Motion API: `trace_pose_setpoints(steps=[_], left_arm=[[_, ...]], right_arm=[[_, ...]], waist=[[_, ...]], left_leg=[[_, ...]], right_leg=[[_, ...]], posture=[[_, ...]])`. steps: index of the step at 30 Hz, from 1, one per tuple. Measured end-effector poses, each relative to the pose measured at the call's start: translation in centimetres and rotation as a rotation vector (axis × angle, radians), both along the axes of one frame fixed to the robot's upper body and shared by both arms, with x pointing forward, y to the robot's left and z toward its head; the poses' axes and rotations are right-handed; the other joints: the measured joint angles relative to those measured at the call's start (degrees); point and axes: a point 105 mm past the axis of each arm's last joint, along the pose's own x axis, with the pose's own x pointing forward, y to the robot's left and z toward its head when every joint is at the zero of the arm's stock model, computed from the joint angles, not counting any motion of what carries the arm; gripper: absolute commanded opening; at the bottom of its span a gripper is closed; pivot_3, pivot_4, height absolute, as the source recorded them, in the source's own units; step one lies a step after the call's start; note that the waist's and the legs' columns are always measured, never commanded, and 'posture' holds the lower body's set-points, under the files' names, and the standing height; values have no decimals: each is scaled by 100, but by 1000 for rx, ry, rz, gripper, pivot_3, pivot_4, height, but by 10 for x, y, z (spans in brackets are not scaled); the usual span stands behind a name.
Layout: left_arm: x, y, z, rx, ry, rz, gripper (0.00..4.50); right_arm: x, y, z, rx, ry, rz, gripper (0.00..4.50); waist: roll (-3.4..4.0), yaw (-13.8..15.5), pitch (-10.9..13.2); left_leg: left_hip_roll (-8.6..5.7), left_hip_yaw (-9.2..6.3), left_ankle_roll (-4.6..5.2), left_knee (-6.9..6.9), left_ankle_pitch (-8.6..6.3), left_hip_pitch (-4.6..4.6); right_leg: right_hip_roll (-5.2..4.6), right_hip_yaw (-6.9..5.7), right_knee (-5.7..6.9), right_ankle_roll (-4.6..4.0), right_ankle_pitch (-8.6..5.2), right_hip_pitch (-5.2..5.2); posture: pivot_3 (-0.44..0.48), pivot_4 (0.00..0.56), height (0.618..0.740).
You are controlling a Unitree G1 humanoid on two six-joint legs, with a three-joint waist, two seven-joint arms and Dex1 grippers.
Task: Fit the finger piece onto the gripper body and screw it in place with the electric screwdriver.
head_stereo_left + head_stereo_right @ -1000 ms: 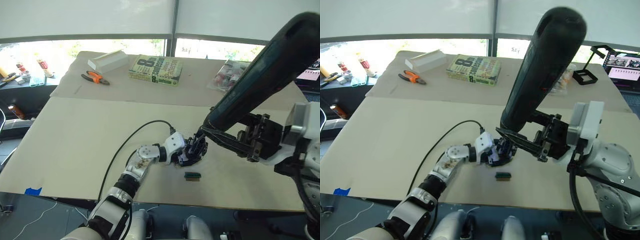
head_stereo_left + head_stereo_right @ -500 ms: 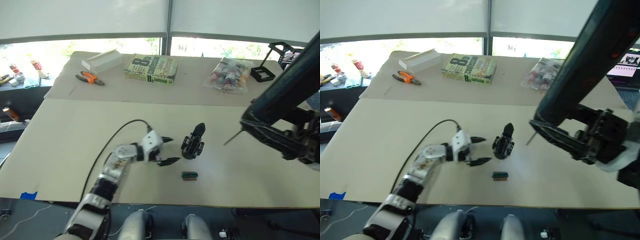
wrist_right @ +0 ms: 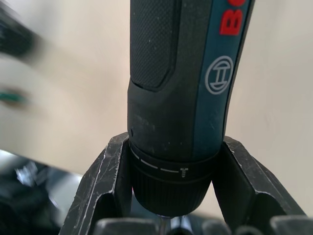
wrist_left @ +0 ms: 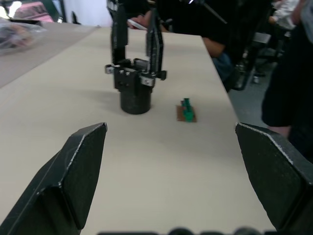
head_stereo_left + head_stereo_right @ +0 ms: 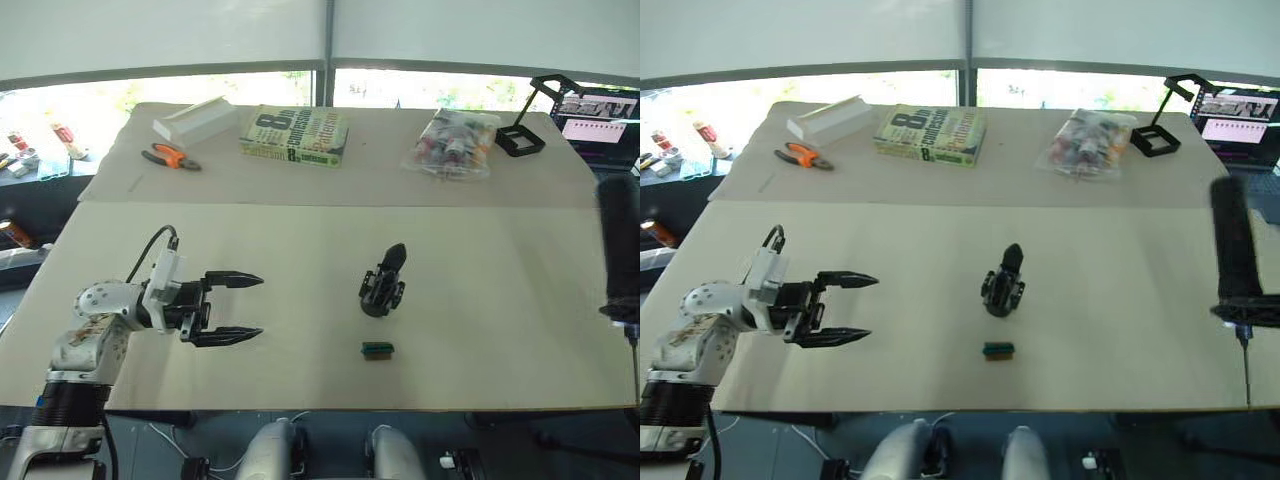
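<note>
My left gripper is wide open, holding nothing; my right gripper holds the electric screwdriver; the gripper body stands mid-bench, so screwing looks done.

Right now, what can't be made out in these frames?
- Whether a screw sits in the gripper body: too small in the eye views.
- The electric screwdriver bit tip: cut off by the right wrist view's edge.

Matt, textured electric screwdriver grip
</note>
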Motion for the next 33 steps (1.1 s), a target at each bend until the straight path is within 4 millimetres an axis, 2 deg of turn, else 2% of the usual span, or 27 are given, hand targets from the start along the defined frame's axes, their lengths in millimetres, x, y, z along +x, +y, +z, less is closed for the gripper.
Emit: trace_pose_setpoints(steps=[2,6,10,12,13,17,18,22,25,26,28,30,33], left_arm=[[-2,0,2,-6,15,1,4429],[0,0,1,-14,33,46,4429],[-2,-2,2,-11,32,63,4429],[-3,-1,-1,-7,42,73,4429],[-4,1,-4,-1,53,82,4500],[-1,5,-3,8,53,122,4500],[0,9,-3,14,58,140,4500],[3,25,-11,64,70,243,4500],[4,43,-22,144,82,352,4500],[5,51,-24,178,74,396,4500],[7,72,-29,257,41,496,4500],[8,87,-30,305,-14,563,4500],[0,111,-39,347,-24,648,4500]], right_arm=[[1,-4,-19,4,48,-20,1927],[21,-7,-51,-5,67,-26,1927],[32,-5,-66,-27,124,-2,1927],[34,-5,-66,-34,139,10,1927],[36,-6,-65,-36,135,13,2949],[40,-13,-60,-63,104,16,4285],[40,-14,-60,-60,99,18,4473],[29,-26,-51,-62,80,1,4473],[25,-31,-30,-94,-65,83,4473],[27,-25,-21,-85,-160,167,4473],[28,9,2,-38,-442,435,4473],[16,35,15,-61,-641,635,4473],[-7,69,2,-39,-740,821,4473]], waist=[[30,3,16],[53,-43,32],[73,-53,43],[76,-27,45],[77,-20,45],[76,12,45],[76,12,45],[77,11,45],[77,16,45],[74,14,46],[57,13,45],[57,27,45],[40,61,44]], left_leg=[[0,1,-7,1,6,-15],[-2,19,-8,16,13,-20],[-5,28,-6,20,14,-20],[-4,29,-6,20,14,-20],[-4,29,-6,20,14,-20],[-4,30,-7,25,14,-19],[-4,30,-7,25,14,-19],[-4,31,-7,22,14,-17],[-2,35,-8,19,14,-5],[-1,38,-11,15,15,0],[5,39,-24,5,11,17],[1,38,-55,1,-6,18],[2,36,-58,1,-8,20]], right_leg=[[13,-9,4,0,0,0],[41,-25,30,3,0,-4],[39,-16,53,8,0,-12],[39,-17,61,10,-3,-16],[40,-18,63,10,-4,-18],[40,-19,65,11,-4,-12],[40,-20,65,11,-3,-12],[39,-19,67,11,-4,-14],[41,-22,68,11,-4,-7],[41,-21,68,12,-5,-5],[49,-24,61,13,-5,7],[45,-21,66,13,-5,3],[44,-23,66,13,-5,5]], posture=[[0,150,740],[0,150,740],[0,150,740],[0,150,740],[0,150,740],[0,150,740],[0,150,740],[0,150,740],[0,150,740],[0,150,740],[0,150,740],[0,150,740],[0,150,740]])
